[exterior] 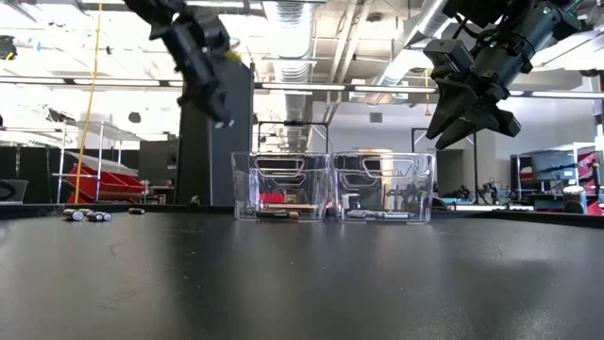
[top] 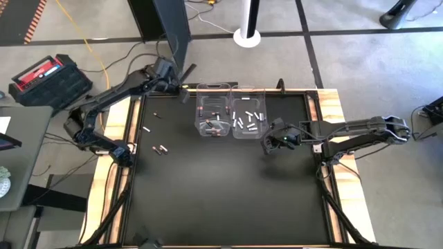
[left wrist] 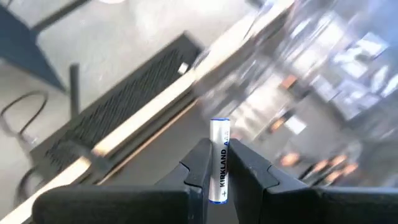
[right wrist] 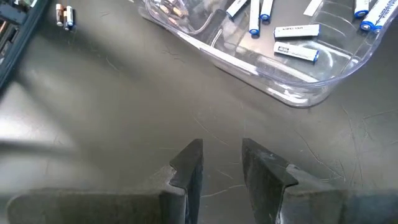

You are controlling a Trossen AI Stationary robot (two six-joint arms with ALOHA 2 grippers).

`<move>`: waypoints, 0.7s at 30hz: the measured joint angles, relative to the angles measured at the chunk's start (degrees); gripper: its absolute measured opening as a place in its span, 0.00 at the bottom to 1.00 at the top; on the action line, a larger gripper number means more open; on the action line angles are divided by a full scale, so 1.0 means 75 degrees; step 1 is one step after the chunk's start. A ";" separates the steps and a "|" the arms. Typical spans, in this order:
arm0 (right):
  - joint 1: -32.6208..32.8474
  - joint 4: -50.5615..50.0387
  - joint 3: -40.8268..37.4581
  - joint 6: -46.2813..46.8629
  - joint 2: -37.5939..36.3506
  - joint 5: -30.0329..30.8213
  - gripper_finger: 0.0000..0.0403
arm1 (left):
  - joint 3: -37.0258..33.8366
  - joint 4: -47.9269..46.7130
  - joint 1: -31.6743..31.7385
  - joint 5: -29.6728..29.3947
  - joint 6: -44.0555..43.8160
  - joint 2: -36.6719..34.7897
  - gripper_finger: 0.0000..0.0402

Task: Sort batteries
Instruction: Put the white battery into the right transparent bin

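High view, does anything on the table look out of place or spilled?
Nothing spilled or damaged. A few loose batteries lie unsorted on the mat left of the two clear bins. The left gripper is shut on a white battery; the right gripper hangs empty.

Robotics lab or workshop, exposed ceiling ducts, taped concrete floor, red toolbox

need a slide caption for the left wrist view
Left gripper pinching a white Kirkland battery upright between its fingers, the clear bins blurred beyond.
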 joint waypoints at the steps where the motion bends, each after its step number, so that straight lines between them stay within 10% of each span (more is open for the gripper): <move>1: 0.0000 0.0000 -0.0002 0.0000 -0.0003 0.0000 0.31 | 0.0190 0.0016 -0.0113 0.0010 -0.0202 -0.0001 0.10; 9: 0.0000 0.0000 -0.0002 -0.0006 0.0000 0.0002 0.31 | 0.1985 0.0491 -0.1199 0.0562 -0.0282 0.0693 0.09; 21: 0.0000 -0.0003 0.0001 -0.0067 -0.0003 0.0003 0.31 | 0.6084 0.0280 -0.2546 0.0548 -0.0011 0.4410 0.10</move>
